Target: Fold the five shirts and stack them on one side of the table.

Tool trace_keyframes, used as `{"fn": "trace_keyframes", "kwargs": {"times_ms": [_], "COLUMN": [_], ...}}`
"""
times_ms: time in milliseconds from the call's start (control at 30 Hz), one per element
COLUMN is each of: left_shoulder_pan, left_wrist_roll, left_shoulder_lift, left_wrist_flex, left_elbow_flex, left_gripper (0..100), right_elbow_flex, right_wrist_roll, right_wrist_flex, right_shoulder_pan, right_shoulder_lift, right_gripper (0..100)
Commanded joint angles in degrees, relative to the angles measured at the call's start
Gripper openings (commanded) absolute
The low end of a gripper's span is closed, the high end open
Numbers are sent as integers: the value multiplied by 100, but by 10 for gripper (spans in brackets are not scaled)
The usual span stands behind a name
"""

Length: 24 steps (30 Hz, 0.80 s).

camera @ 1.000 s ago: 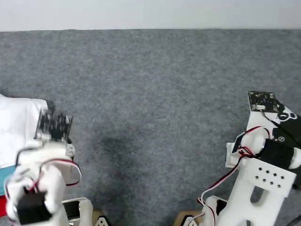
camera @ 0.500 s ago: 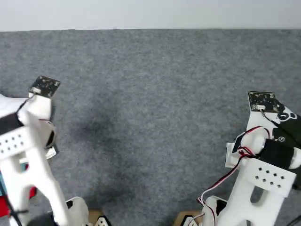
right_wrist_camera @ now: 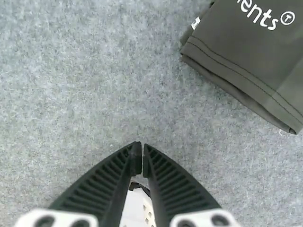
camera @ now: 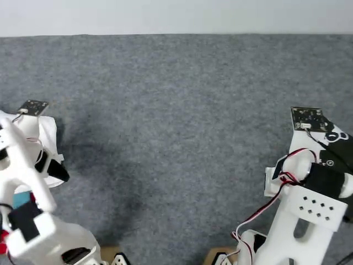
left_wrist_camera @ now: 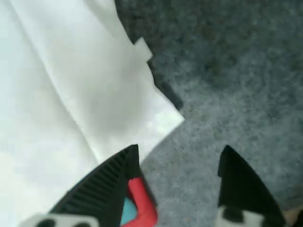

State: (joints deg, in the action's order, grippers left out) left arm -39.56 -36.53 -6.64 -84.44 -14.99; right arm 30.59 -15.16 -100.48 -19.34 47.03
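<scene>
Left end effector (left_wrist_camera: pixel 180 156) is wide open w/ nothing held, hovering at the corner of the white shirt (left_wrist_camera: pixel 71 94): one finger over the cloth, the other over bare grey bench (left_wrist_camera: pixel 246 71). White shirt lies flat at the bench's left edge, partly under the left arm (camera: pixel 25 171). Red + teal patch (left_wrist_camera: pixel 140 203) peeks out beneath the finger; can't tell what it is. Right end effector (right_wrist_camera: pixel 142 147) is closed tight and empty, above the bench. Folded dark shirt (right_wrist_camera: pixel 246 56) lies near it, not touching.
</scene>
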Motion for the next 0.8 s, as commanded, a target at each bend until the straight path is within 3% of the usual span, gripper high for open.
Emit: {"fn": "trace_keyframes", "kwargs": {"times_ms": [0,300,500,767], "left_shoulder_pan": [-18,97,527,1055], "left_wrist_roll": [-53,-53,-53,-35], "left_shoulder_lift": [-360,-1433,-1723,-659], "left_wrist_flex": [325,862,853,53], "left_elbow_flex": [382,444,444,514], "left_gripper": [276,169,8,5], "right_elbow_flex": [-18,-18,-18,-18], "right_wrist_roll": [35,44,44,26], "right_wrist_flex": [-198,-171,-154,-154], "right_shoulder_pan": [40,40,40,40], "right_shoulder_lift": [-40,-40,-40,-40], "right_gripper": [9,9,9,9]}}
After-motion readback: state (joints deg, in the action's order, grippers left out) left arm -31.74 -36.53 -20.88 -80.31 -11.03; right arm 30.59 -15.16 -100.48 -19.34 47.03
